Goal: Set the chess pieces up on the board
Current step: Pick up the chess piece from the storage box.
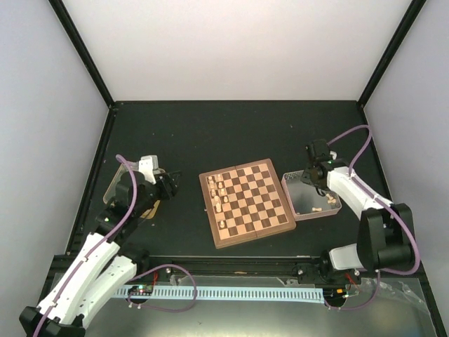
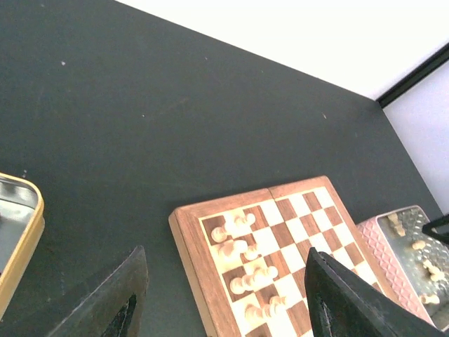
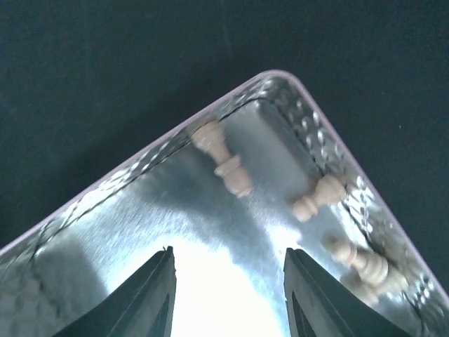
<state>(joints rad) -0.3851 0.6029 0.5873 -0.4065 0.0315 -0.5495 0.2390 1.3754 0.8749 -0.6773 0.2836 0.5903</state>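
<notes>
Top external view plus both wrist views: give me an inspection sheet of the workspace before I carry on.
Surface: black matte table, flat.
Job's things: square wooden chessboard at centre; pale tan wooden chess pieces along its left side only; more pale pieces lying in the pink-rimmed metal tray right of it; no dark ones seen.
Clutter: gold-rimmed tin left of the board, contents unclear.
Grippers: left gripper open, empty, left of the board; right gripper open, empty, over the tray.
Cables: purple cables loop along both arms, clear of the board.
Surroundings: pale walls, black frame posts.
</notes>
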